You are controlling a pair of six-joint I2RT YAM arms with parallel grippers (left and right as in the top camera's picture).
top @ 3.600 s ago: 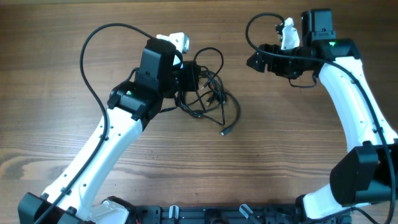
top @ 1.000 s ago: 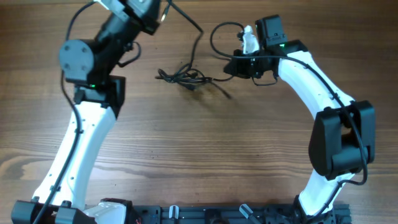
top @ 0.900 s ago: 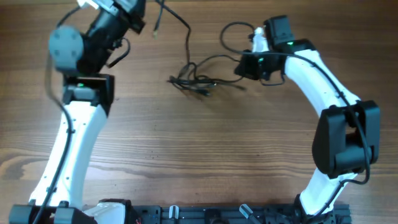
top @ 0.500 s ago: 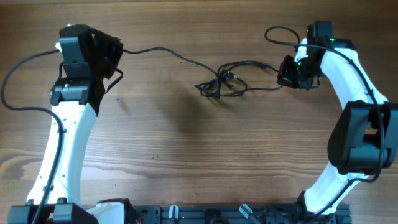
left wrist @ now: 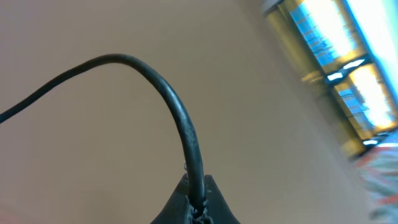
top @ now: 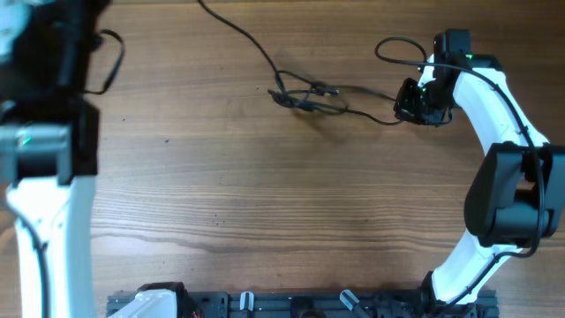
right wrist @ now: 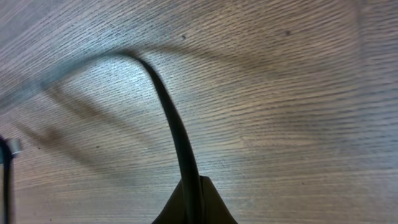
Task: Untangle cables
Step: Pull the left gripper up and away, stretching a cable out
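Left tool [left wrist: 196, 208] and right tool [right wrist: 194, 205] each pinch one strand of the cables [top: 254, 46]. Opposed pulling could cinch the tangle [top: 305, 95] near the surface's [top: 265, 212] middle tighter.

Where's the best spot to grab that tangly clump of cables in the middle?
Probably the loose loop at the right end of the cable clump, from straight above. There the strands spread apart, so a tool finger fits between them; the left end looks bunched tight.
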